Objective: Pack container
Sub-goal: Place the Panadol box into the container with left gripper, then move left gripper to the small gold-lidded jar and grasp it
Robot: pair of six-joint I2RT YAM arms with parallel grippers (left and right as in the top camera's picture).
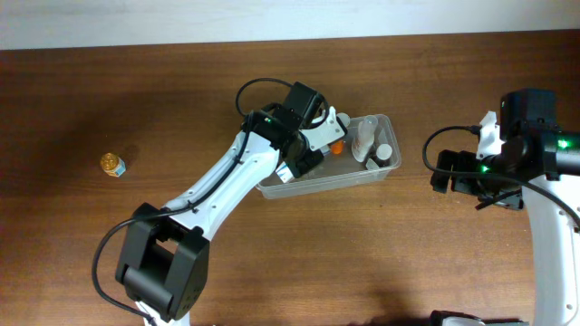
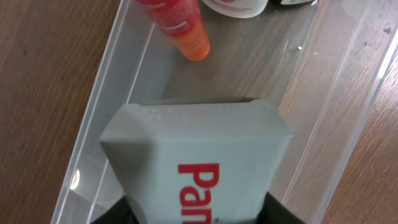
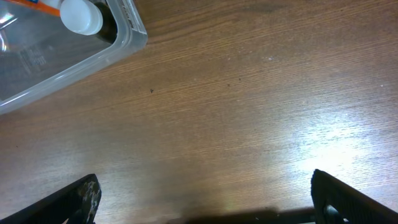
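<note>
Grey box [image 2: 196,162] in left pincer [image 1: 299,165] over container [image 1: 362,179] (red lettering wrist-view only)

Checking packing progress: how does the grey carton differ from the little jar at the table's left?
The left gripper holds the grey carton over the container; the little jar stands alone on the table. The carton is boxy with red lettering; the jar is round and gold-topped. Both are smaller than the container.

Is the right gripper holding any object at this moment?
No: the right gripper is open, and only the brown wooden table shows between its widely spread fingers.
</note>
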